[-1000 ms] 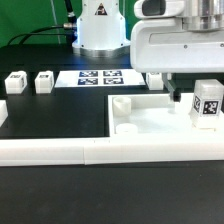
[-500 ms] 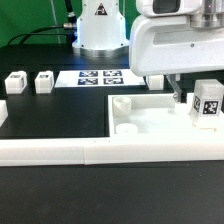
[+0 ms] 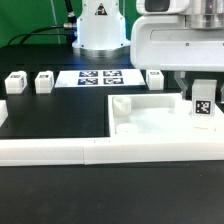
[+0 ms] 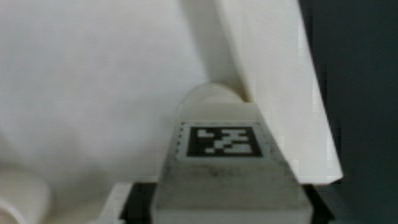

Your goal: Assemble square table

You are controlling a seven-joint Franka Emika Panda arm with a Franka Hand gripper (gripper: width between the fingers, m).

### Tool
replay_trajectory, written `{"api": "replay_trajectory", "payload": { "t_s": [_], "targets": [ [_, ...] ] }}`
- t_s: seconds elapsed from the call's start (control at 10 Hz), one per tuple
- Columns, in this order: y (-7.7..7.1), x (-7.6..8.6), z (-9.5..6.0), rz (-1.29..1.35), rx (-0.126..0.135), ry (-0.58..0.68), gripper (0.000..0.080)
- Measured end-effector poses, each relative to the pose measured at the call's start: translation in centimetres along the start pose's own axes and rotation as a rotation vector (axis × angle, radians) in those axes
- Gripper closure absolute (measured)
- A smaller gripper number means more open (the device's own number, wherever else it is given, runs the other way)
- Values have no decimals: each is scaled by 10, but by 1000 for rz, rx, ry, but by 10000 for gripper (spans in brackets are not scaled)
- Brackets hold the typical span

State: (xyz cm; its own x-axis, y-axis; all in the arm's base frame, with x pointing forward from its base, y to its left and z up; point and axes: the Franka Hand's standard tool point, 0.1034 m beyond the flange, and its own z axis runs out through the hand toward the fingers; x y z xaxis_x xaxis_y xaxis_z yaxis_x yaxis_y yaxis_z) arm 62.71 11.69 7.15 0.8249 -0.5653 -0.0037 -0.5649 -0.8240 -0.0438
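The square table's white slab lies flat with its raised rim up, and its pale inner face fills much of the wrist view. A white leg block with a black-and-white tag stands in the slab's corner at the exterior view's right, against the rim. My gripper comes down on it from above. Its dark fingers press both sides of the block, so my gripper is shut on it. Three more leg blocks sit behind.
The marker board lies on the black table near the robot's base. A long low white border wall runs along the front of the slab. A short round peg rises from the slab's inner face.
The jaws have closed in from wide open onto the leg block. The block now looks narrower and sits slightly further towards the exterior view's left.
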Motion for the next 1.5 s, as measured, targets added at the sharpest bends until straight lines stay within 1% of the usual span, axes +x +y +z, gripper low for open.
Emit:
{"api": "replay_trajectory", "payload": {
  "t_s": [0.1,0.2,0.3,0.4,0.5,0.6,0.7,0.8,0.9,1.0,1.1,1.2,1.4,1.5],
  "targets": [
    [-2,1,-2,125,-22,-24,511],
    [-2,2,0,292,-15,-32,511],
    [-3,1,1,533,-10,-42,511],
    [-4,1,1,662,-12,-46,510],
    [-6,1,2,863,-6,-52,509],
    [-7,1,3,1046,12,-54,509],
    [-7,1,3,1085,13,-58,508],
    [-8,0,3,1088,13,-59,508],
    [-9,1,2,969,27,-49,340],
    [-12,3,-2,792,72,-18,196],
    [-12,-4,-3,677,74,-15,164],
    [-13,-6,-3,518,76,-10,164],
    [-12,-6,-2,357,74,-4,152],
    [-12,-6,-2,318,74,-3,151]
  ]
}}
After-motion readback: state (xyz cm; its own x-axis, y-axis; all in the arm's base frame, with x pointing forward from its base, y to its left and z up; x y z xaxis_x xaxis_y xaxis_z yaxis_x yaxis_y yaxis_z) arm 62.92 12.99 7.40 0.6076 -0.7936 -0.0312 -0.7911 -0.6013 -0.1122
